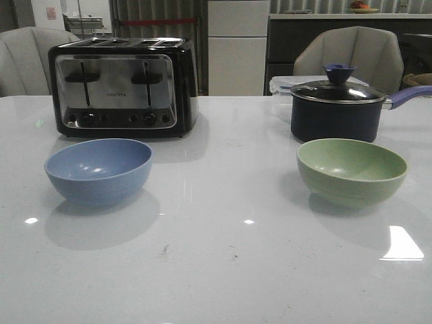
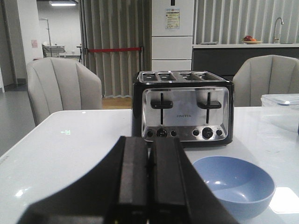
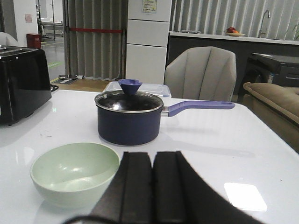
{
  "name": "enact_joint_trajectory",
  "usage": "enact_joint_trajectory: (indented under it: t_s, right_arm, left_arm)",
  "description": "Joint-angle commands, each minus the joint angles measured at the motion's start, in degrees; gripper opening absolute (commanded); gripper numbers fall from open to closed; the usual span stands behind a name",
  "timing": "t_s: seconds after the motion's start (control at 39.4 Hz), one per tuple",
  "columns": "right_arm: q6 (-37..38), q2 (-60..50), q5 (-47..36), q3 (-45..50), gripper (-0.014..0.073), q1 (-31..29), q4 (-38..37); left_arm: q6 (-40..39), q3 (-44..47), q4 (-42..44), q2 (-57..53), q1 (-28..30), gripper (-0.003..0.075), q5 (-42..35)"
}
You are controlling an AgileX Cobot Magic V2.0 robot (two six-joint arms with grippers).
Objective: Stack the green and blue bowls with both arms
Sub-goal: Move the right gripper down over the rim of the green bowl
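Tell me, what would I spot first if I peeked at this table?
Probably the big shiny toaster at the back left, with a blue bowl right in front of it. Over on the right sits a green bowl, and behind it a dark saucepan with a purple handle.

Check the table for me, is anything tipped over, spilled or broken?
Nothing stands out. The blue bowl and green bowl sit upright, apart and look empty. The toaster and the saucepan stand upright, and the lid is on.
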Motion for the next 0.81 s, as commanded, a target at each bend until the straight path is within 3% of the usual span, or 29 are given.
enact_joint_trajectory:
  t_s: [0.0,0.79]
  right_arm:
    - [0.04,-1.13,-5.34,-0.16,0.0057,-0.27,-0.67]
    - [0.04,-1.13,-7.08,-0.91,0.0057,-0.27,-0.5]
  left_arm:
    - [-0.53,0.33,-0.17,-1.22,0.15,0.0093,-4.76]
    - [-0.53,-0.35,-0.17,-1.22,0.15,0.0093,-5.39]
